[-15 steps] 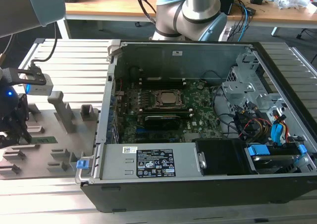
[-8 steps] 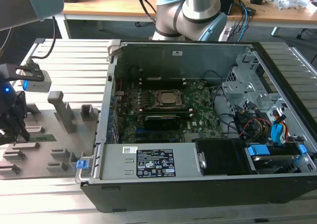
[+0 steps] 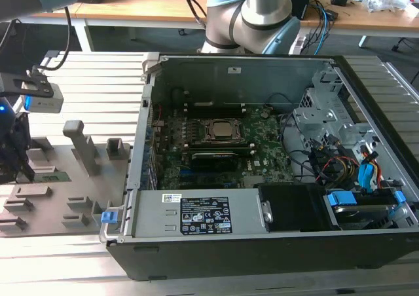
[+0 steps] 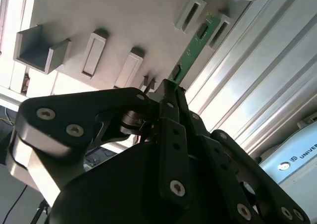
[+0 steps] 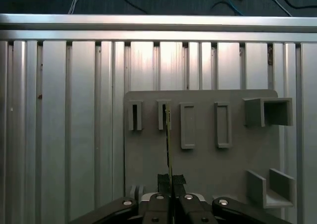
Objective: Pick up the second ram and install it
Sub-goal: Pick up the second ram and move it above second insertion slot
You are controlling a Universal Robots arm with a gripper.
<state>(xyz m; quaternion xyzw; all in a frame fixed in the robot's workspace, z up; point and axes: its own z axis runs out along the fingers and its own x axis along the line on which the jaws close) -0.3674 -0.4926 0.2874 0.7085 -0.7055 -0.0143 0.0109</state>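
Evidently the gripper (image 5: 171,180) pinches one end of the second ram (image 5: 168,135), edge-on over the holder plate (image 3: 98,185), which lies at nine o'clock from the case (image 3: 229,80) in the exterior view. So end-heavy a hold may let the stick tilt or slip.

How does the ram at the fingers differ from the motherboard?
The ram is a narrow stick; the motherboard is a wide board. The ram is over the grey fixture, between the fingers; the motherboard lies inside the case. Both are green circuit boards.
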